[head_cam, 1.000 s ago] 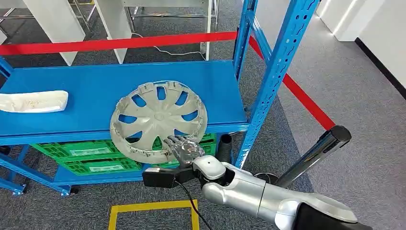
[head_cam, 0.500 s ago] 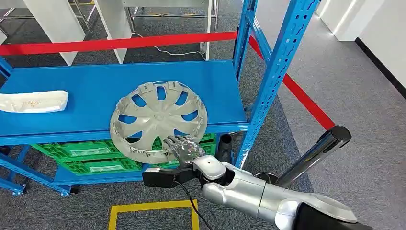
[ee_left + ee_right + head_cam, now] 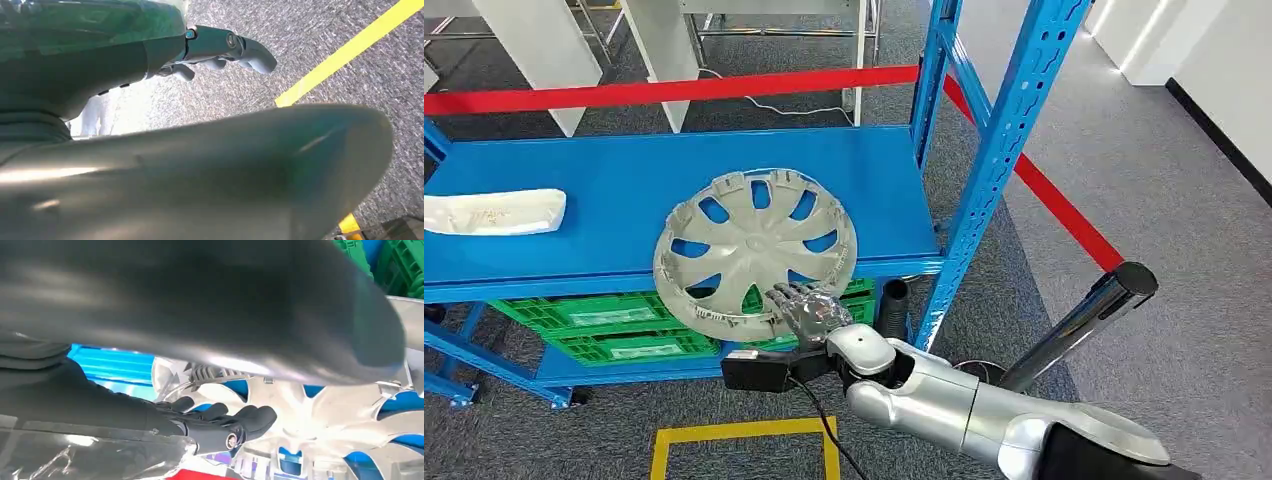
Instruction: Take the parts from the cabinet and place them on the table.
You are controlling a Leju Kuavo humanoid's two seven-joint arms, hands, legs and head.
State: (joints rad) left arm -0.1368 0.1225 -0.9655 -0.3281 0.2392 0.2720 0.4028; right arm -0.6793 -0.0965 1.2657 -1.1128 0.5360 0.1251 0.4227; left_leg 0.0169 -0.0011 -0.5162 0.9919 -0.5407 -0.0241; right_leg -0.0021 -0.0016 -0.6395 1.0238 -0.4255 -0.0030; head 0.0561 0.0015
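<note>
Reaching up from the lower right of the head view, the right hand (image 3: 809,312) lies on the near rim of the hubcap (image 3: 754,245), fingers spread flat over the lower spokes. In the right wrist view the dark fingers (image 3: 240,417) rest across the pale face of the disc, stretched out, not curled. Whether a thumb is hooked under the rim I cannot tell, so I cannot say if the hand truly holds the hubcap or only presses on it.

The hubcap sits mid-frame on the blue shelf (image 3: 574,190), tilted, its lower edge hanging past the shelf's front lip over the green crates (image 3: 594,315). It is round, so no long axis matters; what matters is that the disc lies up and to the left of the fingers, with only its nearest edge under them. A white part (image 3: 492,212) lies at the far left of the shelf, well apart.

The left hand (image 3: 225,50) hangs over grey carpet beside a yellow floor line (image 3: 350,50), fingers stretched open, holding nothing. The right hand is plainly the nearer one.

My judgement: the grasp is being settled, and the lift calls for a firm pinch on that overhanging rim, or the disc may tip off the lip.
</note>
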